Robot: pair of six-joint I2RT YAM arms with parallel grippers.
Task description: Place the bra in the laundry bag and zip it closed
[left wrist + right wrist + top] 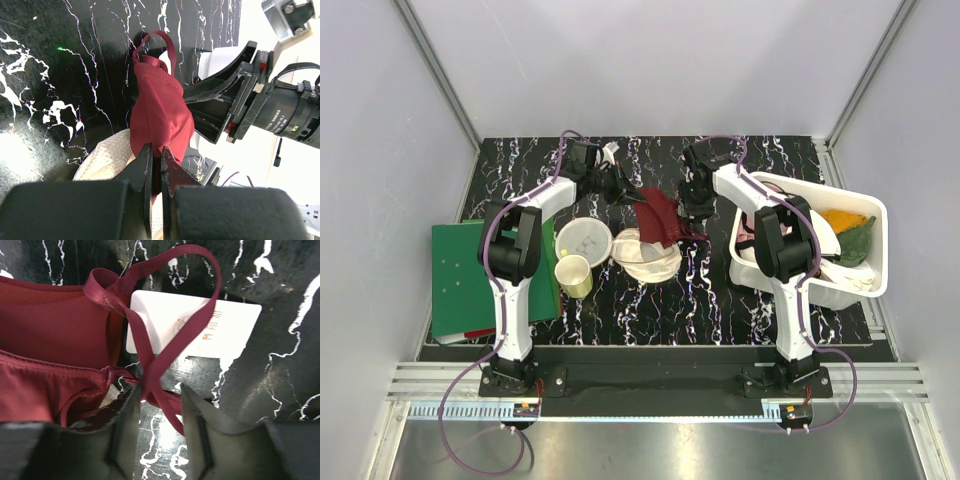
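The maroon bra (660, 215) hangs over the table between my two grippers, just behind the round cream mesh laundry bag (645, 262). My left gripper (625, 193) is shut on a fold of the bra's fabric (160, 110), its jaws (156, 156) pinching the cloth above the bag's mesh (107, 157). My right gripper (692, 212) is open at the bra's right side. In the right wrist view the crossed straps (150, 360) run between its parted fingers (159, 402), and a cup (50, 325) lies to the left.
A white card (200, 330) lies on the black marble table under the straps. A white bowl (583, 238) and a cream-yellow cup (573, 275) sit left of the bag. A green board (470, 270) lies far left. A white bin (865, 285) holds orange and green cloths.
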